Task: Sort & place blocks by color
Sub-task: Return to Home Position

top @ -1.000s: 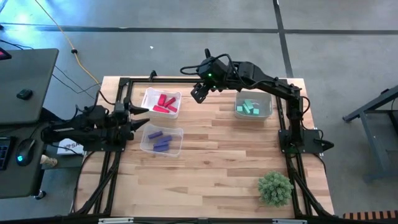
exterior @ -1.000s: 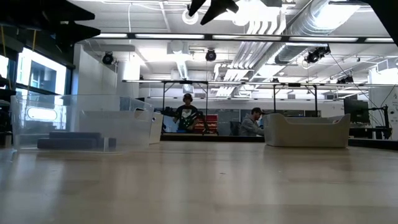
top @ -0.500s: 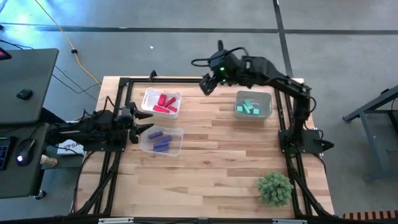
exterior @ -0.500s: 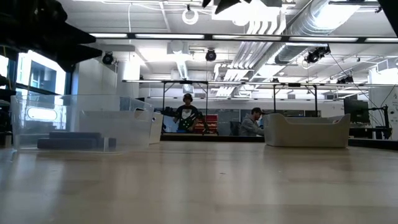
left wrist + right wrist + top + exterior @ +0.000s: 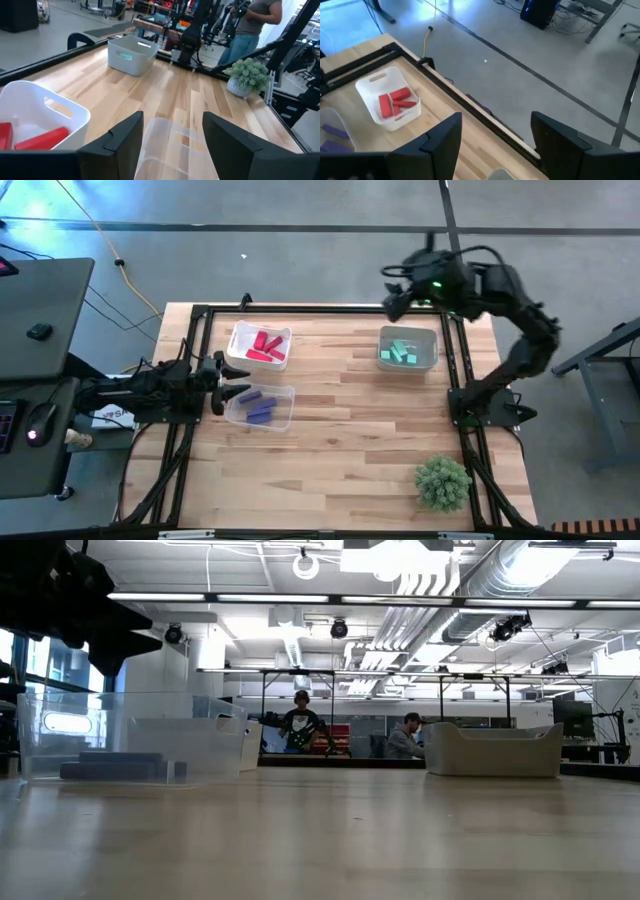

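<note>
Overhead view of a wooden table (image 5: 340, 430) with a robot arm at each side. Over the last second the right arm has swung away from the middle of the far edge. It now folds back toward its own base at the right edge. The right claw (image 5: 392, 302) hangs high by the far right corner, just beyond the grey bin (image 5: 430, 360). Its fingers are apart and hold nothing.

The left arm has sunk a little. It lies low and stretched out along the left edge. The left claw (image 5: 232, 378) sits just beside the clear bin (image 5: 284, 418), fingers apart and empty.

Every block in view is in a bin. The red blocks (image 5: 263, 345) lie in the white bin (image 5: 238, 338) at the far left. The purple blocks (image 5: 258, 406) lie in the clear bin just in front of it. The teal blocks (image 5: 403, 352) lie in the grey bin at the far right. No block lies loose on the table. A bushy green plant (image 5: 442, 482) stands alone at the near right corner.

With the bins filled by colour and both claws empty, the sorting looks finished. The right arm's retreat reads as a move to rest, and it seems not quite settled yet.
</note>
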Controlling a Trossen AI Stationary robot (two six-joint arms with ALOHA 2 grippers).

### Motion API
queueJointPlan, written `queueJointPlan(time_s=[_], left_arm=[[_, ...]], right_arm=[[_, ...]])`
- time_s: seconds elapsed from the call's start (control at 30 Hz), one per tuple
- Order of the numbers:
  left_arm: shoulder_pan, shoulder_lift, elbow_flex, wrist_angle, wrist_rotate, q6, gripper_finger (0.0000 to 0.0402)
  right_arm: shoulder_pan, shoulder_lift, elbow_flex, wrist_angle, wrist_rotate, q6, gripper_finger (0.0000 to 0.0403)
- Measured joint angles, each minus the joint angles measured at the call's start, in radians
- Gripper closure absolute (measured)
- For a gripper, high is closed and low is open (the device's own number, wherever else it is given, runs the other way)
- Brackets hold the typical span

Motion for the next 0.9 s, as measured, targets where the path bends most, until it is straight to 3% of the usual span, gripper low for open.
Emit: queueJointPlan(time_s=[0.2,0.5,0.9], left_arm=[[0.001,0.000,0.000,0.001,-0.023,0.048,0.0208],[0.001,0.000,0.000,0.003,-0.150,0.078,0.0208],[0.001,0.000,0.000,0.003,-0.197,0.078,0.0208]], right_arm=[[0.034,-0.242,-0.329,0.163,0.012,0.016,0.0176],[0.082,-0.576,-0.825,0.519,-0.073,0.005,0.0176],[0.147,-0.829,-1.198,0.744,-0.181,-0.003,0.0176]])
